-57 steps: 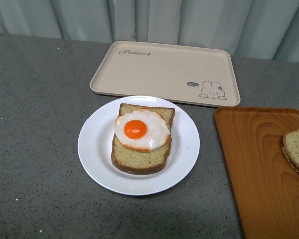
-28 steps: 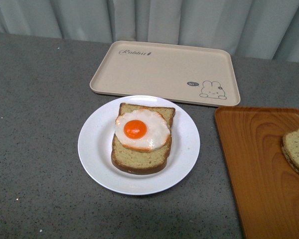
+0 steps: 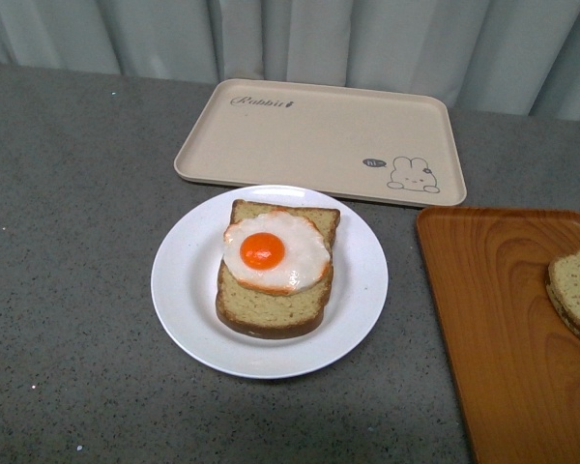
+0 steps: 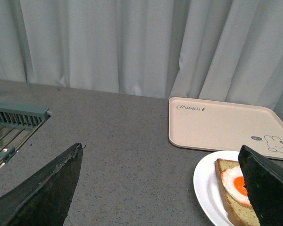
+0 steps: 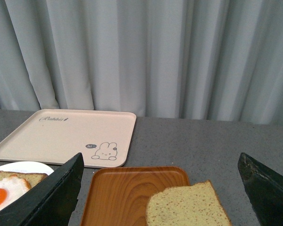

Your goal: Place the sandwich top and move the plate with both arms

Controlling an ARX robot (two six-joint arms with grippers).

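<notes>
grey counter [image 3: 68,242] | sandwich top [image 3: 575,290] untouched, 3 o'clock of plate [image 3: 179,300] | left gripper [image 4: 160,148], right gripper [image 5: 160,155] wide, empty | next, I'd guess: right one grabs it

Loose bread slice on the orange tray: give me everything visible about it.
The bread slice is tan and speckled with a darker brown crust, and looks whole. It lies flat on the orange wood-grain tray, toward the tray's right side in the front view, where the frame cuts part of it off. Only the tray touches it. It sits apart from the white plate.
</notes>
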